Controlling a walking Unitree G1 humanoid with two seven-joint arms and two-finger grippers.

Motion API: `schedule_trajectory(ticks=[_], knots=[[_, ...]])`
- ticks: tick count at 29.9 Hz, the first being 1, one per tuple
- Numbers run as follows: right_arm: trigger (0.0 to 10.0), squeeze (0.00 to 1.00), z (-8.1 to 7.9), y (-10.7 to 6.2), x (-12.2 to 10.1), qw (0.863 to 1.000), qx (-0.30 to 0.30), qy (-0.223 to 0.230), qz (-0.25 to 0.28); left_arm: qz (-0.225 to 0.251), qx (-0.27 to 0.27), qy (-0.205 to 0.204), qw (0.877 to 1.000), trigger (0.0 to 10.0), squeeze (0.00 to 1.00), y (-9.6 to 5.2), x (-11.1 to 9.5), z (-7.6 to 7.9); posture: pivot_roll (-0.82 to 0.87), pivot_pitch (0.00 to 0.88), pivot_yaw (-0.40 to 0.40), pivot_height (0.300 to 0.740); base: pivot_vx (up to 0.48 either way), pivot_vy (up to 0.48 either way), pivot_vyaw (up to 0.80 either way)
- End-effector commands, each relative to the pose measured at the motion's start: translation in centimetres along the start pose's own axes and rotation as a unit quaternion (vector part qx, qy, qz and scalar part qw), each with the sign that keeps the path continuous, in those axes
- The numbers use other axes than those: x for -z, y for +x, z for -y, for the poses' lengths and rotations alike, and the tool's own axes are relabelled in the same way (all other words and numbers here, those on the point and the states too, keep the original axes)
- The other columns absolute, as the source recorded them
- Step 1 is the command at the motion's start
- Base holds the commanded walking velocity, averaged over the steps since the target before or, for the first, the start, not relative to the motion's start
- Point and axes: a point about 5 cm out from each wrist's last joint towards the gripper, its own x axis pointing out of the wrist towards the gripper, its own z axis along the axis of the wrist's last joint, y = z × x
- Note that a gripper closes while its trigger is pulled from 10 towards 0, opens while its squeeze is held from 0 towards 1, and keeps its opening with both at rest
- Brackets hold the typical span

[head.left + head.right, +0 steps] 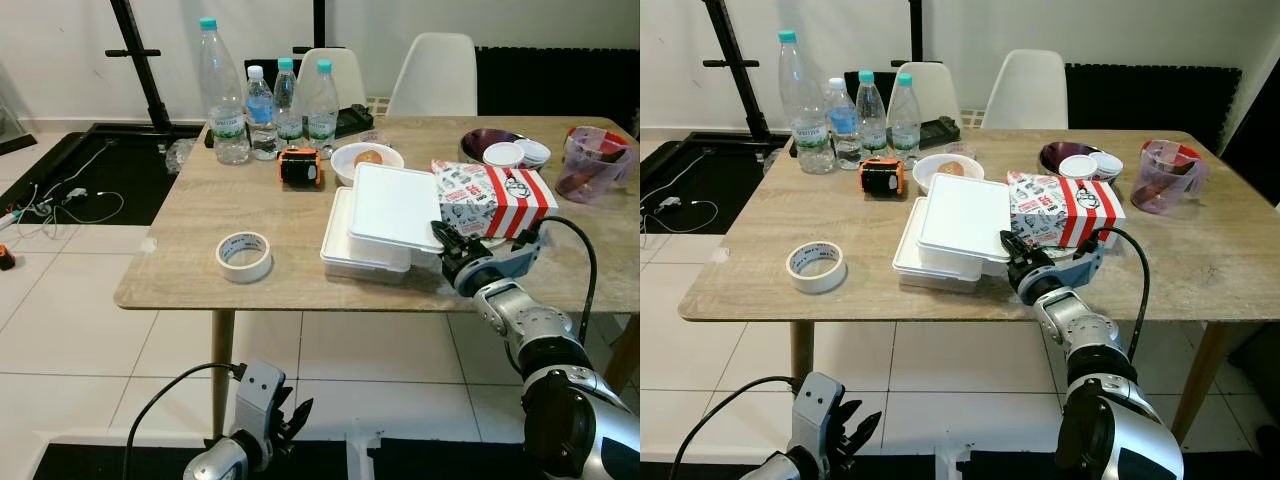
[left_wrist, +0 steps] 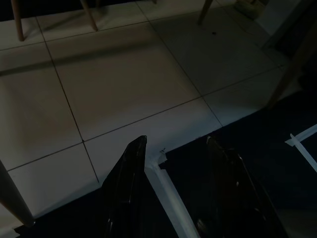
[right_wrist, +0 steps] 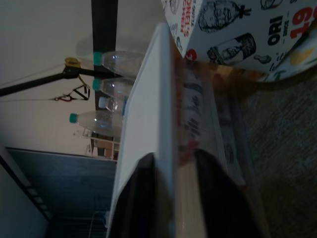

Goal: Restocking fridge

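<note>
Right gripper reaches forward over my tabletop edge, clamped on the top white-lidded plastic box's near corner. Printed carton sits at its two o'clock. Left gripper hangs low, fingers apart.

Pale wood-grain worktop is showing warm beige throughout. The lids of two stacked clear plastic boxes are gleaming plain white beside a red-and-white striped carton that is carrying black cartoon print. Clear plastic bottles are wearing teal caps and green-white labels. A roll of cream tape is lying pale; a small orange-and-black device is glowing bright. A purple translucent jug is sitting tinted, and the white floor tiles are showing grey grout lines.
</note>
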Motion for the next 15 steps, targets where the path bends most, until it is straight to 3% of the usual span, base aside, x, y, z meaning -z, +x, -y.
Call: schedule_trajectory(ticks=[1,2,3,4,5,11,12,14,15], knots=[[3.2,0.0,0.63,-0.24,0.35,1.0,0.016,0.001,-0.013,-0.002,0.011,-0.005,1.0,10.0,0.0,0.1,0.1,0.59,0.0,0.081,-0.039,0.74,0.0,0.0,0.0],[3.2,0.0,0.63,-0.24,0.35,1.0,0.016,0.001,-0.013,-0.002,0.011,-0.005,1.0,10.0,0.0,0.1,0.1,0.59,0.0,0.081,-0.039,0.74,0.0,0.0,0.0],[4.4,0.0,0.65,-0.27,0.35,1.0,0.017,-0.002,-0.015,-0.002,0.012,-0.005,1.0,10.0,0.0,0.1,0.1,0.61,0.0,0.081,-0.039,0.74,0.0,0.0,0.0],[8.4,0.0,0.68,-0.29,0.36,1.0,0.019,-0.004,-0.017,-0.002,0.013,-0.005,1.0,10.0,0.0,0.1,0.11,0.62,0.0,0.081,-0.039,0.74,0.0,0.0,0.0],[10.0,0.0,0.69,-0.31,0.36,1.0,0.02,-0.006,-0.018,-0.003,0.013,-0.005,1.0,10.0,0.0,0.1,0.11,0.62,0.0,0.081,-0.039,0.74,0.0,0.0,0.0],[10.0,0.0,0.55,-0.26,0.38,1.0,0.017,-0.011,-0.02,-0.003,0.013,-0.005,1.0,10.0,0.0,0.12,0.08,0.64,0.0,0.083,-0.039,0.74,0.0,0.0,0.0],[10.0,0.91,0.25,-0.16,0.44,0.999,0.009,-0.019,-0.026,-0.002,0.013,-0.005,1.0,10.0,0.0,0.12,0.05,0.64,0.0,0.082,-0.039,0.74,0.0,0.0,0.0],[10.0,0.91,0.1,-0.11,0.48,0.999,0.005,-0.024,-0.029,-0.002,0.013,-0.005,1.0,10.0,0.0,0.12,0.03,0.64,0.0,0.082,-0.039,0.74,0.0,0.0,0.0],[10.0,1.0,-0.17,-0.02,0.57,0.999,0.0,-0.034,-0.036,-0.002,0.013,-0.005,1.0,10.0,0.0,0.15,-0.01,0.62,0.0,0.082,-0.039,0.74,0.0,0.0,0.0]])
